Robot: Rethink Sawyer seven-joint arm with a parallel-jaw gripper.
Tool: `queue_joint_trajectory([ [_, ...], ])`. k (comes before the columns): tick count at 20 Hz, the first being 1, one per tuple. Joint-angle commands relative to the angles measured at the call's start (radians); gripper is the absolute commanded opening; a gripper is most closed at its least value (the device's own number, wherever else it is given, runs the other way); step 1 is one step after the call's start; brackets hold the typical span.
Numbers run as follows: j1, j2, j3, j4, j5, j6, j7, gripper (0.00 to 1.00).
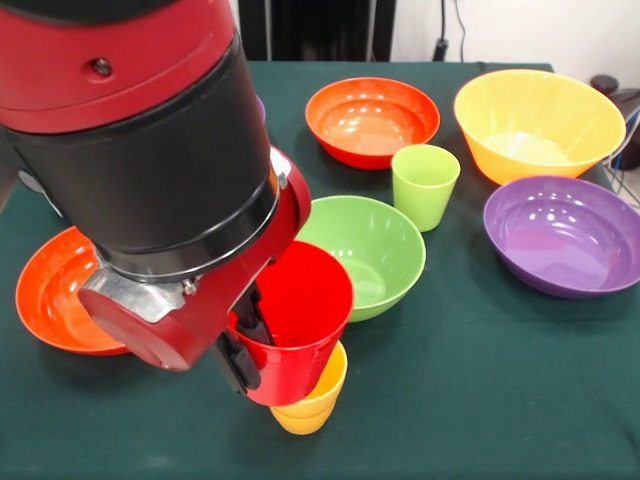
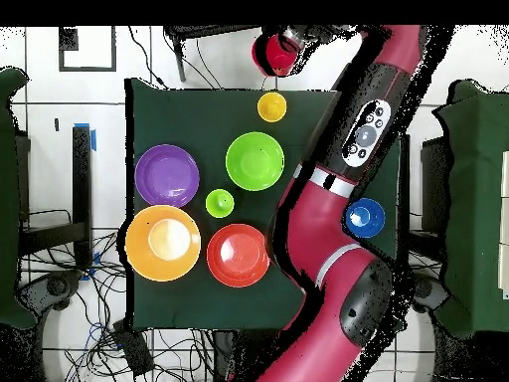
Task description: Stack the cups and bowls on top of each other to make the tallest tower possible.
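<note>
My gripper [image 1: 245, 350] is shut on the wall of the red cup [image 1: 295, 315], one finger inside the rim and one outside. The cup hangs upright, tilted slightly, and its base overlaps the yellow cup [image 1: 312, 400] near the table's front edge. In the overhead view the yellow cup [image 2: 271, 106] shows an empty mouth, with the red cup [image 2: 275, 52] held high beside it. The green bowl [image 1: 365, 250] stands just right of the red cup, with the green cup [image 1: 425, 185] behind it. The arm hides the small blue bowl [image 2: 365, 217] in the front view.
A red-orange bowl [image 1: 372, 120], the large yellow bowl [image 1: 540, 125] and a purple bowl [image 1: 565, 235] stand at the back and right. Another red-orange bowl [image 1: 50, 290] lies at the left, partly under the arm. Cables run across the floor round the table.
</note>
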Motion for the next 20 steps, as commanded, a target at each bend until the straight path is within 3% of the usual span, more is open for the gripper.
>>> queue_joint_trajectory([
  [1,-0.01,0.034,-0.182,-0.069,0.005,0.115,-0.107,0.0],
  [20,-0.018,0.036,-0.317,-0.023,0.198,0.106,-0.003,0.0],
])
